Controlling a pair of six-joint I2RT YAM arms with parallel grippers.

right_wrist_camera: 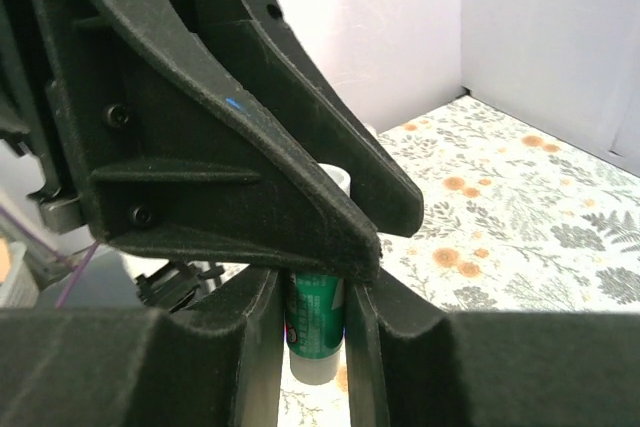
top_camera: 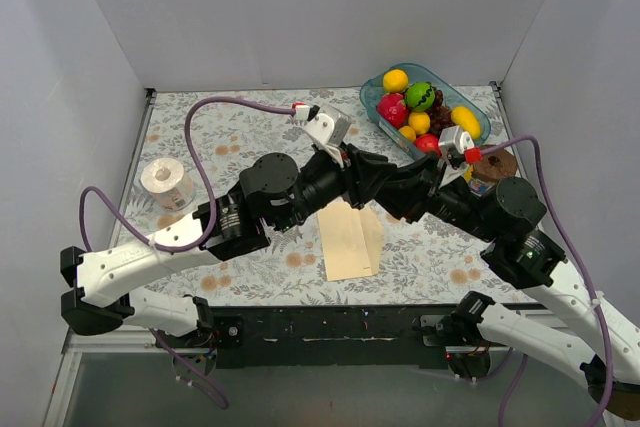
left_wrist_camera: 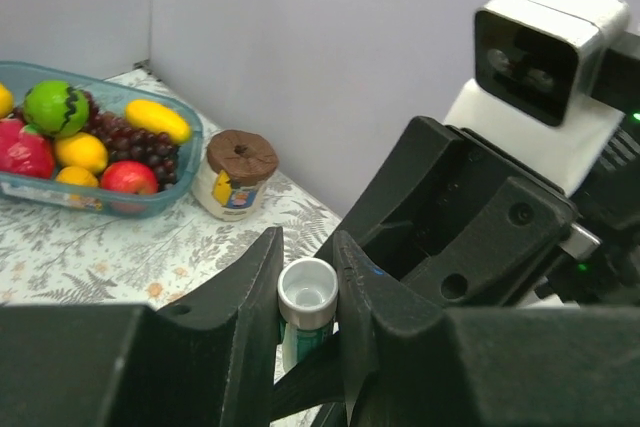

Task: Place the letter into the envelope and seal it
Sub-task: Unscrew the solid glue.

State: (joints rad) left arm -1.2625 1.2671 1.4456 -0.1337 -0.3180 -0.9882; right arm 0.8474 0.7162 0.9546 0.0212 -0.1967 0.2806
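The cream-yellow envelope [top_camera: 350, 239] lies flat on the table just in front of both grippers. No salmon-peach letter shows apart from it. A green glue stick with a white cap [left_wrist_camera: 306, 292] is held above the envelope between both grippers. My left gripper [top_camera: 362, 179] is shut on its white cap end, as the left wrist view [left_wrist_camera: 308, 279] shows. My right gripper [top_camera: 392, 192] is shut on its green body [right_wrist_camera: 316, 319], with the left fingers [right_wrist_camera: 250, 147] right above in the right wrist view.
A teal basket [top_camera: 370, 102] of toy fruit stands at the back right, with a brown-lidded jar [top_camera: 492, 167] beside it. A roll of toilet paper sits at the left. White walls close in the table on three sides.
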